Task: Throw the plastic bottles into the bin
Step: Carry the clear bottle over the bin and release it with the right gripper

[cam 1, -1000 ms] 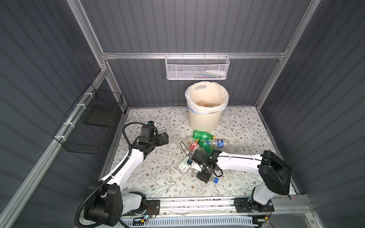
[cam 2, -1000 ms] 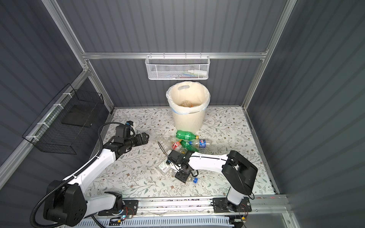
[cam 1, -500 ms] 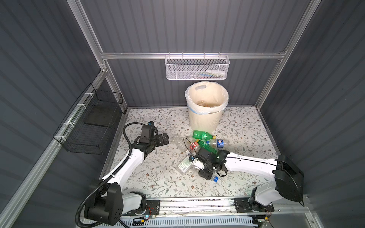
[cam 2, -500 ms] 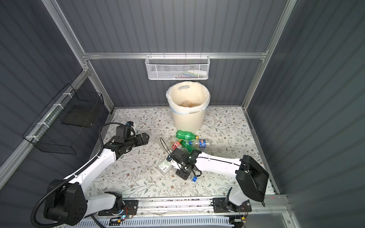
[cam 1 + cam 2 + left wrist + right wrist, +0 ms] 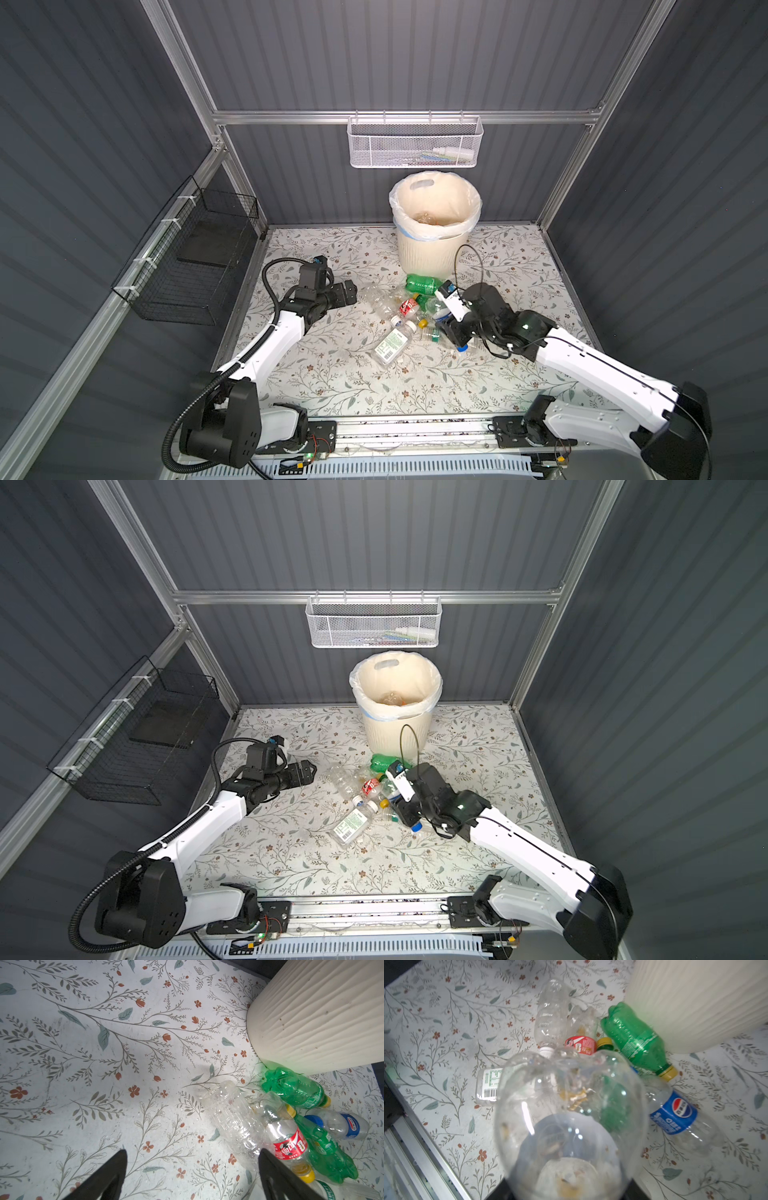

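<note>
While the right gripper (image 5: 452,336) is clamped on a clear bottle (image 5: 569,1118) that fills its wrist view, the left gripper (image 5: 345,292) hangs with jaws spread wide above the floral tabletop (image 5: 332,374), just beside the heap. The other plastic bottles (image 5: 415,305), green, clear, red-labelled and blue-labelled, lie huddled on the tabletop before the cream bin (image 5: 428,255), with one green bottle (image 5: 291,1088) just beside its wall.
</note>
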Motion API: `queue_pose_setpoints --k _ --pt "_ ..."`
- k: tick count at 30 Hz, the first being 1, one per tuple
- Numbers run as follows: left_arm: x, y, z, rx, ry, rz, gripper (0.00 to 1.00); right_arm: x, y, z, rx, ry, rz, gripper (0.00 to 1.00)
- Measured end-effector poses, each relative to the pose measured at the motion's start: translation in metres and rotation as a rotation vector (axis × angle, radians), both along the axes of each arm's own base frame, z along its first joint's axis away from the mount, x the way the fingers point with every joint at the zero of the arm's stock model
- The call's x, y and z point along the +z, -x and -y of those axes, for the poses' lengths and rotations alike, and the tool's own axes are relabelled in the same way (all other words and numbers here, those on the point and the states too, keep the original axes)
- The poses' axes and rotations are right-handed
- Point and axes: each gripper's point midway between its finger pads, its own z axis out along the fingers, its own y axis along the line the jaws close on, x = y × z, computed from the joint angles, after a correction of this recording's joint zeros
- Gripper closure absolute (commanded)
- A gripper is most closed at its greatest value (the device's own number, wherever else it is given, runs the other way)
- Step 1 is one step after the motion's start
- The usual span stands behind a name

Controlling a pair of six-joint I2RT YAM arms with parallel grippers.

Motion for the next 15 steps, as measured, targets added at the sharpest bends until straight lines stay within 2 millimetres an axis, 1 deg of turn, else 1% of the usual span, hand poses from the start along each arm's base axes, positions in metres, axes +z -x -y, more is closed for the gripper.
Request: queue_pose_setpoints --k 1,4,9,12,15 --pt "0.000 0.000 0.002 -0.006 0.006 0.000 0.05 0.010 -0.006 0.005 -0.036 -0.049 0.035 0.48" --pt "-0.001 -0.001 0.006 -0.025 0.024 -0.003 0.05 0.030 -0.018 0.017 -0.116 -0.160 0.125 0.48" --pt "0.005 -0.001 0.011 -0.044 0.046 0.015 0.05 0.062 -0.036 0.037 -0.231 -0.292 0.272 0.49" --pt "0.014 0.000 0.012 -0.051 0.057 0.040 0.05 0.083 -0.043 0.050 -0.284 -0.358 0.363 0.49" --pt "0.025 0.002 0.013 -0.057 0.070 0.076 0.05 0.103 -0.044 0.063 -0.324 -0.412 0.451 0.48"
